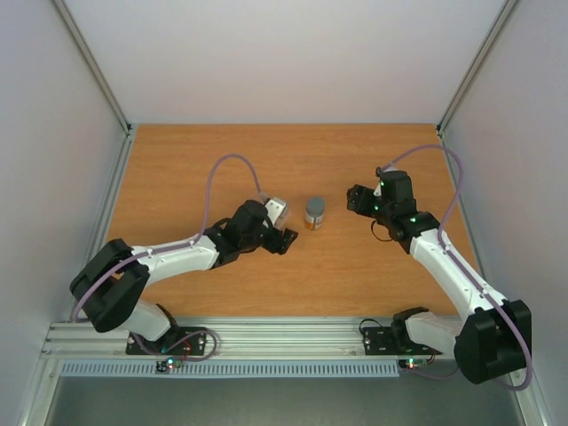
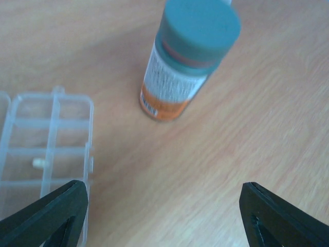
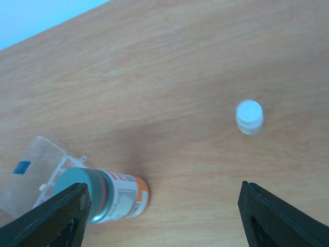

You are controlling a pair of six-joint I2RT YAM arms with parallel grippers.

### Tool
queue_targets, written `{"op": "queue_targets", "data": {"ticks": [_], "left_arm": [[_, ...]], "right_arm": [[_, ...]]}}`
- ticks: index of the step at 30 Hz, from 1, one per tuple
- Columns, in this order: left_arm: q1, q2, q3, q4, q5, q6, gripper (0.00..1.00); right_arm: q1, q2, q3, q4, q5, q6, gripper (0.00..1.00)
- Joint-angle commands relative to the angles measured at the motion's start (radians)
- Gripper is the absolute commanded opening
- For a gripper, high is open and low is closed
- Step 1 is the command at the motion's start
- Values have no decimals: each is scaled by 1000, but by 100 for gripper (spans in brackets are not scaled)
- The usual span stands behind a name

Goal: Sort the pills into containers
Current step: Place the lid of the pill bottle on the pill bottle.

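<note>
Left fingers [image 2: 56, 213] are spread wide w/ nothing between them but bare tabletop [image 2: 241, 128]. They hang low and touch nothing. Just ahead, on the left-hand finger's side, lies the pill box [image 2: 49, 136]: clear plastic, flat, cells in rows. One cell holds a small white bit [image 2: 39, 163], poss. a pill but too blurred to be sure. Further ahead the bottle [image 2: 187, 62] stands upright w/ grey cap on and a white-and-orange label, apart from the box.

Right fingers [image 3: 54, 216] are also spread wide and grip nothing. In the right wrist view the bottle sits close to the left-hand finger without touching it. The box is just behind the bottle and has a blue sticker on it. A small white round piece [image 3: 250, 117] lies alone on the wood, well apart from the bottle; can't tell if it's a pill or a tiny cap.

From above, the bottle is approx. mid-tabletop, w/ the box just beside it toward the left edge. Left fingers are next to the box on its near-edge side. Right fingers are near the bottle on its right-edge side, w/ a gap between. Left arm [image 1: 169, 257] and right arm [image 1: 448, 262] both reach in from the near edge.
</note>
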Motion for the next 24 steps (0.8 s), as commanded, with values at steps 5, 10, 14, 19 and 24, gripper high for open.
{"op": "queue_targets", "data": {"ticks": [5, 10, 14, 19, 24], "left_arm": [[-6, 19, -127, 365, 41, 17, 83], [-6, 119, -111, 477, 66, 45, 82], [-7, 216, -81, 556, 64, 58, 80], [-38, 312, -26, 613, 22, 101, 80], [-66, 391, 21, 664, -40, 125, 80]], "right_arm": [[80, 91, 146, 2, 66, -74, 81], [127, 132, 192, -24, 130, -87, 81], [133, 130, 195, -20, 155, -90, 81], [131, 127, 195, -7, 149, -110, 81], [132, 127, 191, -1, 139, -101, 81]]}}
